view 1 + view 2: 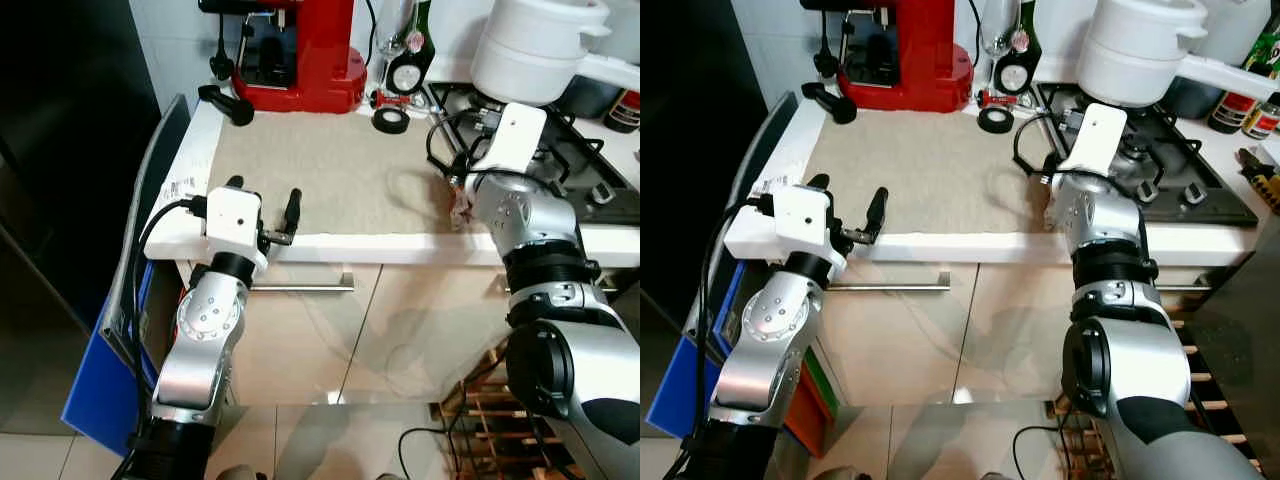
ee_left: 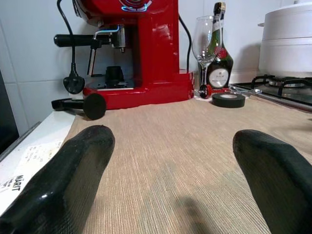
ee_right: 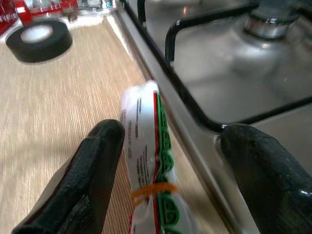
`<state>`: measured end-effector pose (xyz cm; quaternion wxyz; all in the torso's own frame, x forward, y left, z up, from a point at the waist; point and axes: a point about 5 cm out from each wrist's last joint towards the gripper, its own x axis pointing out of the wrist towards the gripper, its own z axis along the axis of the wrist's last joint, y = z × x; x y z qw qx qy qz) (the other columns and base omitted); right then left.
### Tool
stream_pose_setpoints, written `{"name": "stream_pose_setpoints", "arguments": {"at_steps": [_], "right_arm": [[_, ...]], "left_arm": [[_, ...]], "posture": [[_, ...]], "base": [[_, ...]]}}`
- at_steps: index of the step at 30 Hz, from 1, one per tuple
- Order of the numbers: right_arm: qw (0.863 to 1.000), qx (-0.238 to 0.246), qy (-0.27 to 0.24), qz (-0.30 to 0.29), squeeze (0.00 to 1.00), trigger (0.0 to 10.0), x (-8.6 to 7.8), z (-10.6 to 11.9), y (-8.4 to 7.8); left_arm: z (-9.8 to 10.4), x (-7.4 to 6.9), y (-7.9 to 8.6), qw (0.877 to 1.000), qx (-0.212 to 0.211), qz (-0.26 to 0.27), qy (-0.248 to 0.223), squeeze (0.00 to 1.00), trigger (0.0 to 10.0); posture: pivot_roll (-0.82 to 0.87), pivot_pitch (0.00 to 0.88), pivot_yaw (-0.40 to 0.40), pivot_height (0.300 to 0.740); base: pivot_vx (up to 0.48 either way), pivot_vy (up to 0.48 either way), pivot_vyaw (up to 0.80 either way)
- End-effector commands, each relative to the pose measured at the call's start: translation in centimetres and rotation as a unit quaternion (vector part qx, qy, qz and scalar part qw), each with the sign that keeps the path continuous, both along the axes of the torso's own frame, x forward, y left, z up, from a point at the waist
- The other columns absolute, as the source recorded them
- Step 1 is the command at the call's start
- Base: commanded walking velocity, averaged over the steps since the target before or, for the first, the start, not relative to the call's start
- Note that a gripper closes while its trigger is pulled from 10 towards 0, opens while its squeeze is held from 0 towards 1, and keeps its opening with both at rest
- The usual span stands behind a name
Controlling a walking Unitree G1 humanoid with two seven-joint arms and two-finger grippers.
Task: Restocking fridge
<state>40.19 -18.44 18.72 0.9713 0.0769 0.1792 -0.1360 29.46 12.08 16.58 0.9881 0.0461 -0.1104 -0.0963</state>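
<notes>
A small clear plastic packet [image 3: 152,161] with green and red print, bound by an orange rubber band, lies on the beige mat [image 1: 330,170] right against the hob's metal edge. My right gripper [image 3: 171,130] is open and low over the counter. Its two black fingers [image 3: 95,175] straddle the packet, one close beside it, the other over the hob rim. In the left eye view the packet [image 1: 462,207] peeks out under the right wrist. My left gripper [image 1: 264,195] is open and holds nothing, hovering at the counter's front left edge and pointing across the mat.
A red espresso machine [image 1: 300,50] and its black portafilter [image 1: 228,103] stand at the back. A black tape roll [image 1: 391,120], a wine glass [image 2: 204,44] and a bottle [image 2: 219,63] are beside them. A white pot [image 1: 535,45] sits on the gas hob [image 1: 585,155]. The dark fridge [image 1: 60,150] is at the left.
</notes>
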Motion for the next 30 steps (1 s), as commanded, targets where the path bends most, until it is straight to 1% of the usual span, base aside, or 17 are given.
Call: {"name": "stream_pose_setpoints", "arguments": {"at_steps": [1,6,10,16,21,22,24,25,26,27,30], "right_arm": [[1.000,0.002,0.009,0.004,0.00,10.0,0.1,0.1,-0.2],[0.999,0.004,0.028,0.025,0.00,10.0,0.1,-0.6,0.4],[0.997,0.029,0.058,0.039,0.00,10.0,-0.2,-1.8,0.6],[0.995,0.039,0.080,0.045,0.00,10.0,-0.4,-2.8,0.6],[0.994,0.044,0.087,0.046,0.00,10.0,-0.5,-3.1,0.8],[0.993,0.048,0.097,0.048,0.00,10.0,-0.7,-3.6,0.9],[0.993,0.049,0.100,0.048,0.00,10.0,-0.8,-3.8,0.9],[0.992,0.051,0.104,0.047,0.00,9.0,-0.8,-4.0,0.9],[0.992,0.050,0.104,0.047,0.00,3.2,-0.8,-4.1,1.0],[0.992,0.050,0.104,0.050,0.00,0.0,-0.8,-4.1,1.1],[0.992,0.053,0.106,0.052,0.00,0.0,-0.9,-4.1,1.3]], "left_arm": [[0.2,-0.2,0.0,1.000,0.001,0.004,-0.004,0.00,10.0],[0.2,-0.2,0.0,1.000,0.000,0.005,-0.005,0.00,10.0],[0.2,-0.2,0.0,1.000,0.000,0.005,-0.006,0.00,10.0],[0.2,-0.2,0.1,1.000,-0.002,0.007,-0.005,0.00,10.0],[0.2,-0.2,0.0,1.000,-0.002,0.007,-0.005,0.00,10.0],[0.2,-0.2,0.0,1.000,-0.003,0.007,-0.005,0.00,10.0],[0.2,-0.2,0.0,1.000,-0.003,0.007,-0.005,0.00,10.0],[0.2,-0.2,0.0,1.000,-0.003,0.008,-0.005,0.00,10.0],[0.2,-0.2,0.0,1.000,-0.003,0.008,-0.005,0.00,10.0],[0.2,-0.2,0.0,1.000,-0.004,0.008,-0.005,0.00,10.0],[0.2,-0.2,0.1,1.000,-0.005,0.009,-0.004,0.00,10.0]], "posture": [[0.00,0.000,-0.070,0.732],[0.00,0.000,-0.070,0.732],[0.00,0.000,-0.074,0.732],[0.00,0.000,-0.076,0.732],[0.00,0.000,-0.077,0.732],[0.00,0.000,-0.077,0.732],[0.00,0.000,-0.077,0.732],[0.00,0.000,-0.076,0.732],[0.00,0.000,-0.076,0.732],[0.00,0.000,-0.075,0.732],[0.00,0.000,-0.076,0.732]], "base": [[0.000,0.000,0.00],[0.000,0.000,0.00],[0.000,0.000,0.00],[0.000,0.000,0.00],[0.000,0.000,0.00],[0.000,0.000,0.00],[0.000,0.000,0.00],[0.000,0.000,0.00],[0.000,0.000,0.00],[0.000,0.000,0.00],[0.000,0.000,0.00]]}}
